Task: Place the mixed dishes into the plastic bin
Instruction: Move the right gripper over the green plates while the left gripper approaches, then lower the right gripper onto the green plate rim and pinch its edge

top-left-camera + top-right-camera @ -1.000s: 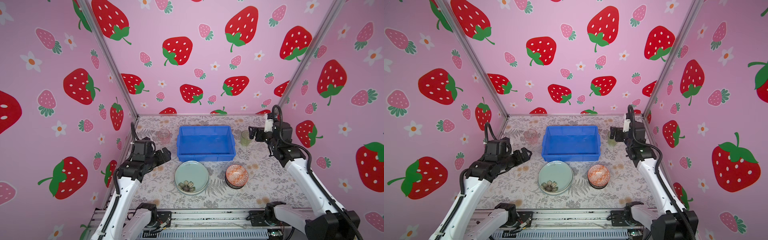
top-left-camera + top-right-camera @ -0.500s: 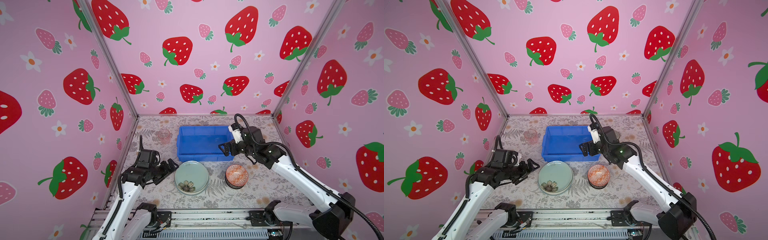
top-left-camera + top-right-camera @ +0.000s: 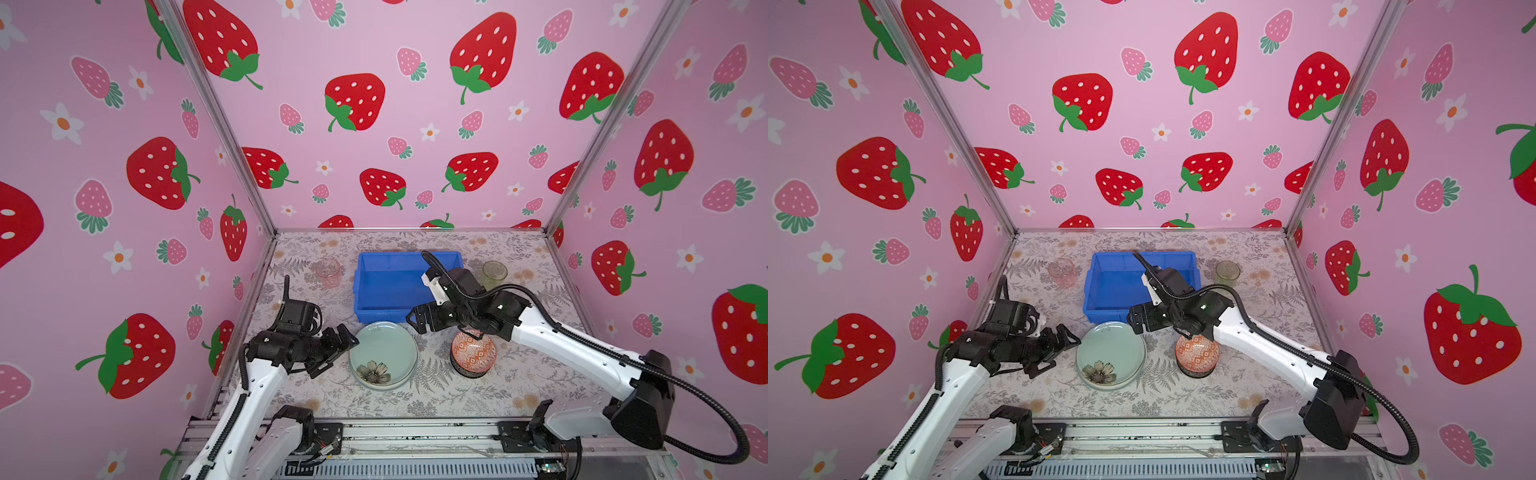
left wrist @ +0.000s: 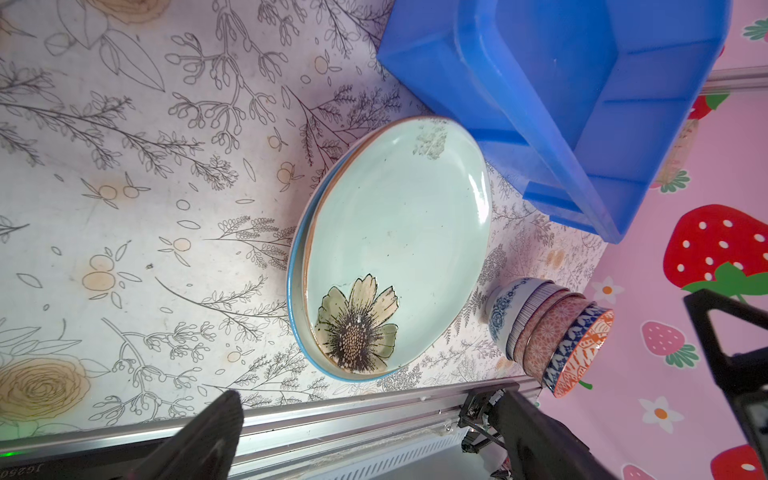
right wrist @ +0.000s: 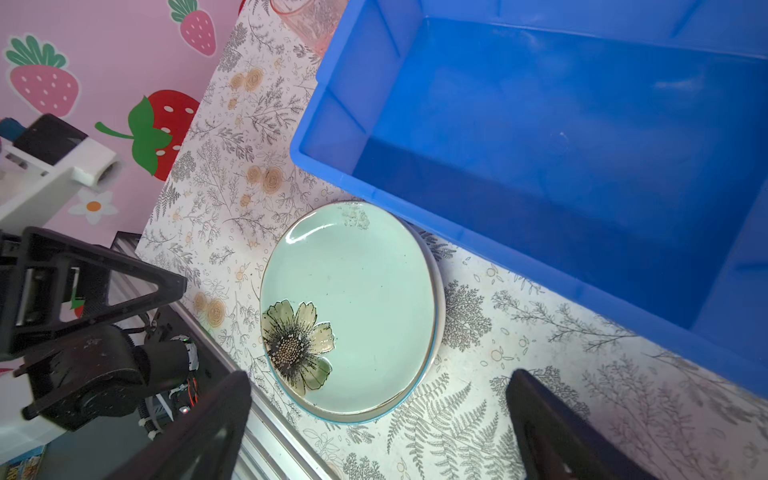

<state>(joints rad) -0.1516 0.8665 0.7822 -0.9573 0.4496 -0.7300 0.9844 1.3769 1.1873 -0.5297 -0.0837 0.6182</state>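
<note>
A pale green plate (image 3: 383, 355) (image 3: 1111, 355) with a flower print tops a small stack of plates in front of the blue plastic bin (image 3: 386, 286) (image 3: 1113, 286), which holds nothing. To the plate's right stands a stack of patterned bowls (image 3: 473, 353) (image 4: 552, 332), an orange one on top. My left gripper (image 3: 338, 352) (image 4: 374, 440) is open and low, just left of the plate. My right gripper (image 3: 417, 322) (image 5: 380, 432) hangs open above the plate's far right edge, near the bin's front wall. Neither holds anything.
A pink glass cup (image 3: 328, 272) stands left of the bin and a green glass cup (image 3: 494, 272) right of it. The right forearm passes over the bowl stack. The metal frame rail (image 4: 332, 419) runs along the table's front edge.
My right arm has swung from the back right by the green cup, across the bin, to the plate's far edge. My left gripper has dropped and moved toward the plate.
</note>
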